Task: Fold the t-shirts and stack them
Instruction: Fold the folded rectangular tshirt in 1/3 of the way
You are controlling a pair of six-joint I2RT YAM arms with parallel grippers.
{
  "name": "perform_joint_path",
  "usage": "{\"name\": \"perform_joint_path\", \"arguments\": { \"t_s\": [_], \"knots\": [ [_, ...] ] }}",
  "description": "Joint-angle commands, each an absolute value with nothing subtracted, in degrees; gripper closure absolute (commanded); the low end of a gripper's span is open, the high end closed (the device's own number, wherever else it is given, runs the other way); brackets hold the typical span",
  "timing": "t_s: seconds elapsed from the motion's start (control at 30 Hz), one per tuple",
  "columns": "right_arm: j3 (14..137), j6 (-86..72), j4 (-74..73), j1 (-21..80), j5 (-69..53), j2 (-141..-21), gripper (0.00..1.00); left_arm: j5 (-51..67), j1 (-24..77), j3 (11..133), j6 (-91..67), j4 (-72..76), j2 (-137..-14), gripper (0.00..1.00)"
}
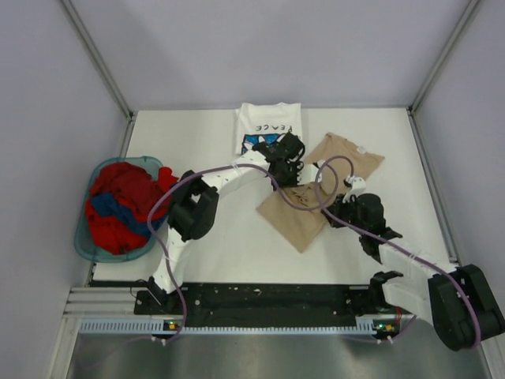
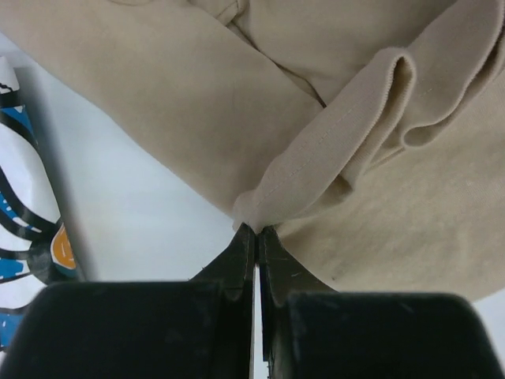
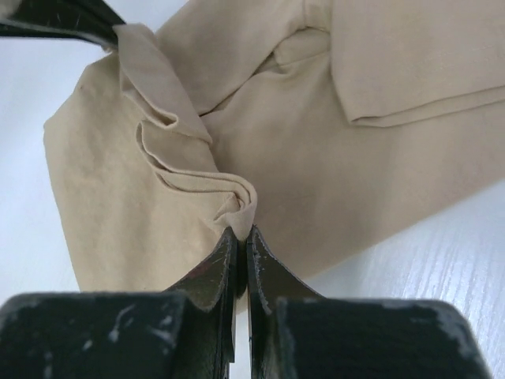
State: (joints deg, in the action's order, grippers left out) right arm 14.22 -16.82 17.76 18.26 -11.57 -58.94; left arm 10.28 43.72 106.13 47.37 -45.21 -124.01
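The tan t-shirt [image 1: 298, 221] lies partly folded at mid table, right of centre. My left gripper [image 1: 290, 163] is shut on a hemmed edge of the tan t-shirt [image 2: 158, 95], its tips [image 2: 258, 230] pinching the cloth. My right gripper [image 1: 336, 207] is shut on a bunched fold of the same shirt [image 3: 379, 158], pinched at the tips [image 3: 243, 231]. The left gripper's fingers [image 3: 63, 20] show at the top left of the right wrist view, holding a corner. A folded white t-shirt with blue print and "PEACE" lettering [image 1: 267, 126] lies at the back, also seen in the left wrist view [image 2: 24, 197].
A teal basket [image 1: 82, 237] at the left edge holds red t-shirts [image 1: 122, 188] and a blue one [image 1: 110, 207] in a heap. Grey walls close the table at the back and both sides. Purple cables loop over the arms above the tan shirt.
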Motion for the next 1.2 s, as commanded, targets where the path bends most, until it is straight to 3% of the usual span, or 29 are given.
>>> {"name": "perform_joint_path", "arguments": {
  "t_s": [0.0,0.43,0.53,0.67,0.93,1.03,1.17],
  "knots": [
    [14.94,-20.48,23.29,14.86,-12.03,-62.13,1.0,6.59,44.03,108.46,45.62,-39.73,-125.85,1.0],
    [23.73,-25.66,14.25,8.53,-12.92,-74.17,1.0,1.94,45.26,108.11,44.74,-34.2,-129.2,0.99],
    [25.05,-27.24,11.7,6.77,-11.43,-75.58,0.95,0.53,45.44,107.84,43.77,-31.48,-129.02,0.87],
    [26.8,-30.31,8.97,3.79,-9.14,-77.34,0.71,-3.15,45.62,108.1,42.02,-27.52,-129.2,0.63],
    [33.91,-27.17,2.48,-2.72,-7.75,-74.98,0.65,-11.08,43.51,123.99,36.66,-27.59,-130.25,0.34],
    [37.17,-23.3,-2.45,-2.72,-10.7,-71.47,0.62,-7.06,41.93,125.43,34.72,-32.06,-127.81,0.35],
    [37.97,-25.57,-4.83,-0.97,-21.5,-69.35,0.68,11.3,40.96,112.11,38.3,-38.23,-117.98,0.53]
  ]
}}
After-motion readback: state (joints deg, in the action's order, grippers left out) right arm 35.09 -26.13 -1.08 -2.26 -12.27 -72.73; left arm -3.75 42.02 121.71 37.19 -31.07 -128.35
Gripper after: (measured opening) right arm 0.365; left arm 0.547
